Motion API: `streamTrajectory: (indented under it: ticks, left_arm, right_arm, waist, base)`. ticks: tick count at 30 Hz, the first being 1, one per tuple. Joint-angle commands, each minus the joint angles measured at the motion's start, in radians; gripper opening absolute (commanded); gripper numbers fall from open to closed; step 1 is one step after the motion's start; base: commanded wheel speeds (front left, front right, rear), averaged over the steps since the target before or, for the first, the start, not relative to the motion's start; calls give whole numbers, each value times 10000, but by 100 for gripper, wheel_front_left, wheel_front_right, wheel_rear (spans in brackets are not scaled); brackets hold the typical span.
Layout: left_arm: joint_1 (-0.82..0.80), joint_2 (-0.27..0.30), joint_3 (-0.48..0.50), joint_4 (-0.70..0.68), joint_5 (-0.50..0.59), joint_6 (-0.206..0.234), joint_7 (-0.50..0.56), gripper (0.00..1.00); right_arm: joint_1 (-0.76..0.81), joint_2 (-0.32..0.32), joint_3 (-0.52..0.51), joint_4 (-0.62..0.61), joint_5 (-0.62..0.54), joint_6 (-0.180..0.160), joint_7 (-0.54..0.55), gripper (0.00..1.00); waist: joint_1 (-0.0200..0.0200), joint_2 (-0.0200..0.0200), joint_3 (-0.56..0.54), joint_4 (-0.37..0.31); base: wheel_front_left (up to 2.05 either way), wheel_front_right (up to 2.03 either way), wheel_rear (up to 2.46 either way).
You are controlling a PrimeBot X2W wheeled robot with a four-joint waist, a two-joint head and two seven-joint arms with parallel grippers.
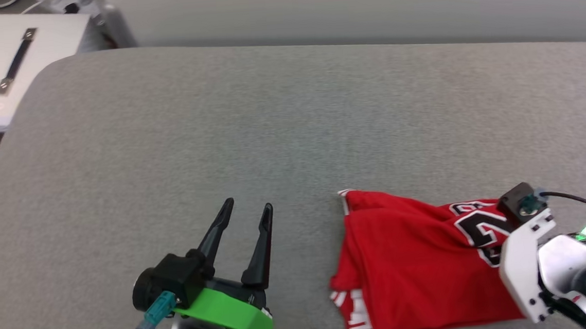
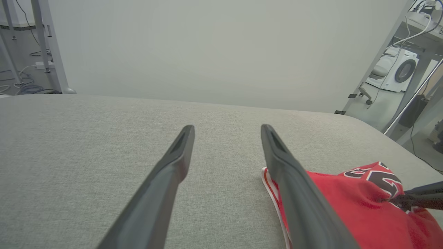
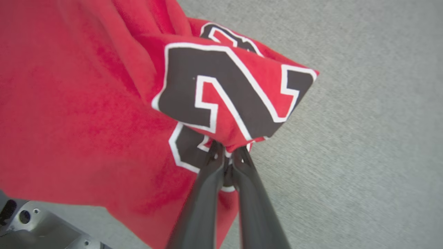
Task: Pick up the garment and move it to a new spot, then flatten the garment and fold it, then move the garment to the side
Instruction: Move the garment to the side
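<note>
The garment [image 1: 408,265] lies crumpled on the grey worktop [image 1: 268,109], at the near right of the head view. It is red, with a black, white-edged numeral on its upper folds and striped trim along its left edge.

The right pincer [image 3: 227,149] is clamped on it. In the right wrist view the two dark fingers meet on a pinch of cloth just below the numeral, and the fabric bunches around the tips. In the left wrist view the same pincer reaches in from the right edge and bites into the printed part. In the head view the right arm's white wrist [image 1: 526,256] covers the garment's right end (the fingers themselves are hidden beneath it).

The left pincer [image 1: 249,204] sits to the left of the garment and apart from it. Its fingers are spread, hold nothing and point away across the worktop. In its own view, one finger [image 2: 297,193] crosses in front of the striped edge; whether it touches the cloth I cannot tell.

A white cabinet [image 1: 13,65] with a dark handle stands beyond the worktop's far left corner. A washing machine [image 2: 401,71] shows in the background of the left wrist view.
</note>
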State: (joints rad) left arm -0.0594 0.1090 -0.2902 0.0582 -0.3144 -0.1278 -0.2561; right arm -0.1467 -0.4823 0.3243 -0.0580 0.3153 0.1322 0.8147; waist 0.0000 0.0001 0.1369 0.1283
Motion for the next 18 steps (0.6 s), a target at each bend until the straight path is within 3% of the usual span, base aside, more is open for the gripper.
streamTrajectory:
  ticks: [1,6,10,16,18]
  left_arm:
    - [32,78,-86,-30,-54,-29,-57,100]
    - [-248,63,-634,-40,174,-29,-57,100]
    - [-566,-28,-920,-108,452,-29,-57,100]
    - [-1304,106,-1540,-210,592,-29,-57,100]
    - [-1615,232,-1678,-230,612,-29,-57,100]
  right_arm:
    - [-238,-396,126,-124,-77,-15,-67,0]
    - [-783,-2520,815,-348,-191,-15,-494,0]
    - [-1202,-3762,1070,-183,-234,-15,-1081,0]
    - [-2013,-4939,1244,638,-665,-15,-2350,0]
    - [-2259,-4975,1118,1103,-732,-15,-2797,0]
  waist:
    - [0,-1,3,-982]
    - [0,-1,470,-1930]
    - [0,-1,1045,-2531]
    - [0,-1,2224,-3196]
    - [0,-1,2650,-3357]
  base:
    - [0,0,0]
    - [0,0,0]
    - [0,0,0]
    - [0,0,0]
    - [0,0,0]
